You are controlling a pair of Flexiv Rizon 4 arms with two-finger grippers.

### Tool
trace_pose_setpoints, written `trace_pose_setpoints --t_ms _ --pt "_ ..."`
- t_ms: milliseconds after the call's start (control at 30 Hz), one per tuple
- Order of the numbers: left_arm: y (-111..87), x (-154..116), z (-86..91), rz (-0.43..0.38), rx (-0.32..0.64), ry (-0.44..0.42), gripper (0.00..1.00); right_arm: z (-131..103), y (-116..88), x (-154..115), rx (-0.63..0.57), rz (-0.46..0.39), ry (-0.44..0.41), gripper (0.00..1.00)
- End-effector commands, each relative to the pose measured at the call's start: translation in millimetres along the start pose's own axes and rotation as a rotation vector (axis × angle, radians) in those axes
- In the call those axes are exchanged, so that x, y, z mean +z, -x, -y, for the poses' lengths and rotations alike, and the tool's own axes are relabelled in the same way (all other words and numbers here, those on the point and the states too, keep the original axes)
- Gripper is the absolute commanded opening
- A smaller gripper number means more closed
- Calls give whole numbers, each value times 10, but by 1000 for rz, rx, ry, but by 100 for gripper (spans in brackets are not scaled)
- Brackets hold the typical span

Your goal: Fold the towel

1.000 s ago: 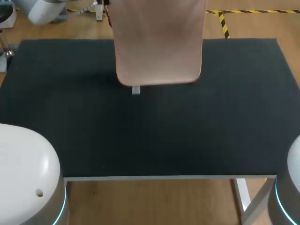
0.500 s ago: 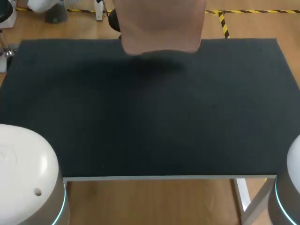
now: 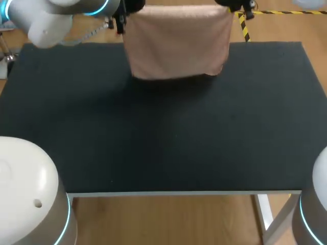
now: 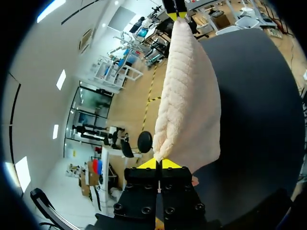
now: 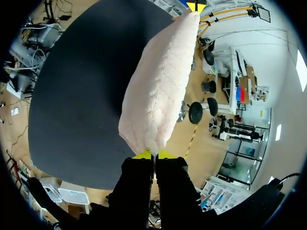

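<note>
Towel (image 3: 176, 41): pale peach terry cloth, plush w/ a faint ribbed, diamond-like weave. It is held up by its two upper corners and hangs as a flat, near-rectangular sheet over the far edge of the table (image 3: 163, 143), about mid-width. Lower corners are rounded. The bottom hem is low over the table w/ a dark shadow right under it; can't tell if it touches.

Left jaws are clamped together on one upper corner. In the left wrist view the yellow tips (image 4: 149, 164) pinch the cloth (image 4: 192, 96) w/ no gap showing. Right jaws are likewise clamped on the other corner, yellow tips (image 5: 142, 155) tight on the fabric (image 5: 158, 81). Each wrist view looks along the taut top edge to the other arm's jaws at the towel's far corner.

Table top is dark, matte and felt-like, rectangular, w/ a thin pale rim on the near side. Left arm (image 3: 56, 15), glossy white w/ a cyan ring, is above the table's far left corner. Two rounded white arm bases (image 3: 30, 189) (image 3: 314, 204) w/ cyan light bands stand at the table's near corners.
</note>
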State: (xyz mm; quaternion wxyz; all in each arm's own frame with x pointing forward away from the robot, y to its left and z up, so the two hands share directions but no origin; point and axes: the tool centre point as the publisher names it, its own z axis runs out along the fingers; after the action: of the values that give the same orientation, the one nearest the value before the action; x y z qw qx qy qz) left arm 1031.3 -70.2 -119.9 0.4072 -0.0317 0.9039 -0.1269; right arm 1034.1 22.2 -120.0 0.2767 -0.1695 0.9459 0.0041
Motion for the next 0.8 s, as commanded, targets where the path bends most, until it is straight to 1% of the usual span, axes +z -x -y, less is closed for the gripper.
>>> trace_pose_setpoints --t_ms 33,100,167,300,433,633,800 --pt "-276 -280 -26 -8 -9 -5 0 -42 -305 -72 -13 -7 23 0" --pt "-406 -335 -7 -30 -4 -11 0 -104 -442 -71 -25 -29 37 0" --pt "-493 -350 3 -50 -5 -16 0 -141 -529 -64 -26 -45 47 0" --pt "-687 -297 -9 -98 -2 1 0 -228 -744 12 -39 -89 55 0" --pt "-843 -223 -26 -147 -23 6 0 -263 -911 147 -18 -132 52 0" --pt "-1082 -13 -94 -237 -50 38 0 -294 -1113 349 11 -195 48 0" --pt "-1327 190 -176 -342 -56 69 0 -319 -1267 568 36 -259 52 0"
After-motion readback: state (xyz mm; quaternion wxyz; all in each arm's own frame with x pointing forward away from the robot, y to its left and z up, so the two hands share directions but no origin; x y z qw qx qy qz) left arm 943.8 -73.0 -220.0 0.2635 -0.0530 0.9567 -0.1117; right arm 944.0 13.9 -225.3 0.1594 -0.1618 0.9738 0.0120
